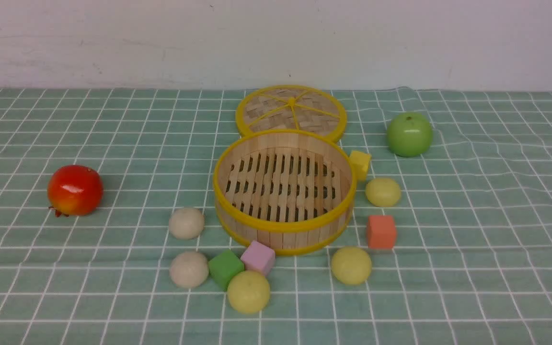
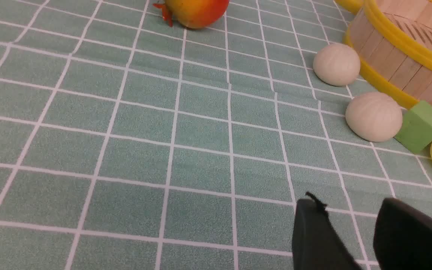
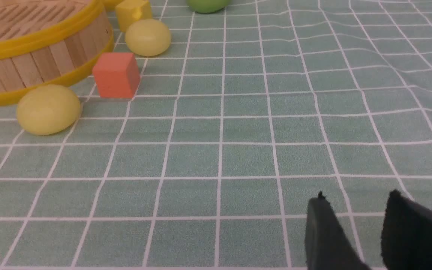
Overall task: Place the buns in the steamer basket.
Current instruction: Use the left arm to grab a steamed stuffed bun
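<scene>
The steamer basket (image 1: 283,191) stands empty mid-table, with the buns around it on the cloth. Two beige buns (image 1: 187,223) (image 1: 189,269) lie at its front left. Three pale yellow buns lie at the front (image 1: 248,291), front right (image 1: 351,265) and right (image 1: 383,192). My left gripper (image 2: 351,206) hovers open over bare cloth, well short of the beige buns (image 2: 336,64) (image 2: 374,116) and the basket (image 2: 399,60). Likewise my right gripper (image 3: 356,198) is open and empty, far from the yellow buns (image 3: 48,109) (image 3: 148,37) and the basket (image 3: 32,48). Neither gripper shows in the front view.
The woven lid (image 1: 291,112) lies flat behind the basket. A red fruit (image 1: 74,189) sits far left, a green apple (image 1: 409,134) back right. Green (image 1: 225,268), pink (image 1: 258,257), orange (image 1: 381,232) and yellow (image 1: 360,164) cubes sit among the buns.
</scene>
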